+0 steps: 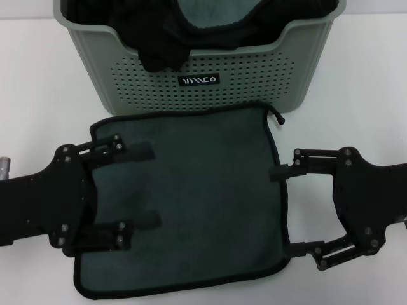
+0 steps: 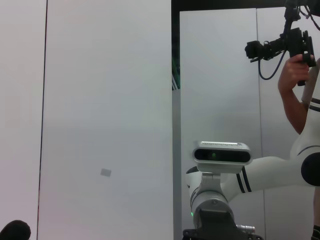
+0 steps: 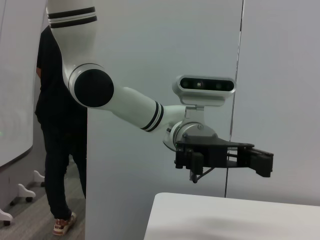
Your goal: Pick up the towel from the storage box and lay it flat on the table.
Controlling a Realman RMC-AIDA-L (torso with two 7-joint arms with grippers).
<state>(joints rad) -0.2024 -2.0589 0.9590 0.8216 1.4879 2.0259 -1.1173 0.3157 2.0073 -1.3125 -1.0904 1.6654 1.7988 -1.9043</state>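
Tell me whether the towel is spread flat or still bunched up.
Spread flat. The towel lies open on the table before the storage box, border visible all around, between the open left gripper and right gripper.

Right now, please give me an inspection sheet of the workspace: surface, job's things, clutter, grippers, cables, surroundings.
Surface: white table, smooth, no spills seen.
Job's things: the towel lies spread flat on the table in front of the storage box, its corner loop at the far right corner. The box stands upright behind it, label facing the robot.
Clutter: a black cloth and another grey-green cloth remain inside the box.
Grippers: left gripper open, fingers over the towel's left part; right gripper open at the towel's right edge.
Cables: nothing seen on the table.
Surroundings: pale wall panels; a person stands nearby in the right wrist view.
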